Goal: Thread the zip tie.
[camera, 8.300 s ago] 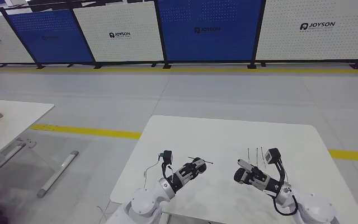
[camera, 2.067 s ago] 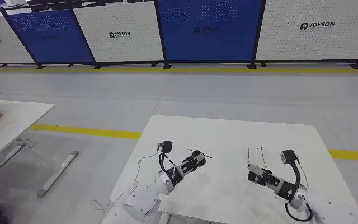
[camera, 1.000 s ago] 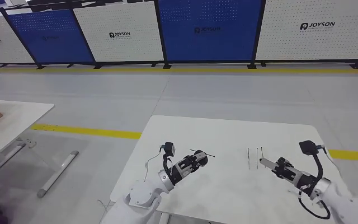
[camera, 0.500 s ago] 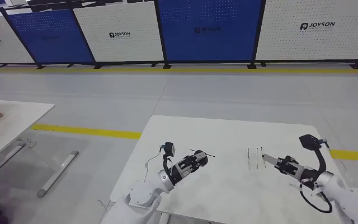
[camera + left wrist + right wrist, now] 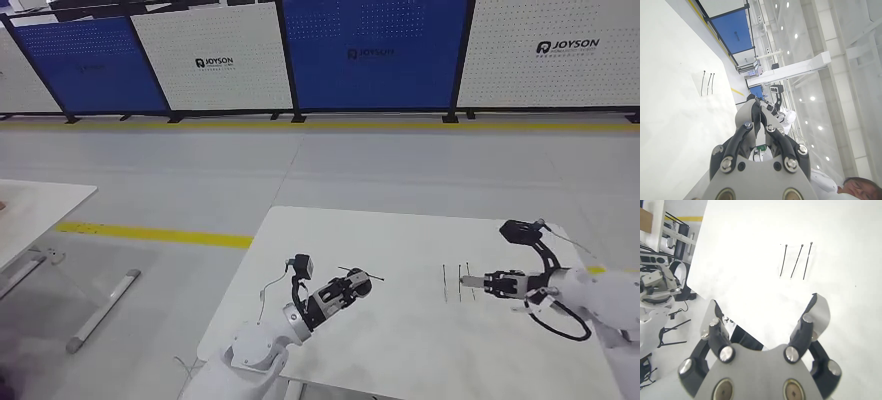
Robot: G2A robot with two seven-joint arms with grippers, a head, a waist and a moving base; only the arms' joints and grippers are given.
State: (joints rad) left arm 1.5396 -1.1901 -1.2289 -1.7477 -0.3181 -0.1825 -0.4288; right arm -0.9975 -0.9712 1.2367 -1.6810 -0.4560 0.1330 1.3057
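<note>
Left tool clenched on thin black zip tie; right tool released. Three flat black ties may skid under pinch.

Far beyond the left gripper stand blue and white pegboard panels, a yellow floor line between; a side table sits to its left.

light: bright, ceiling lamps | table: glare-washed | shadows: faint | wrist-view edges: warped
</note>
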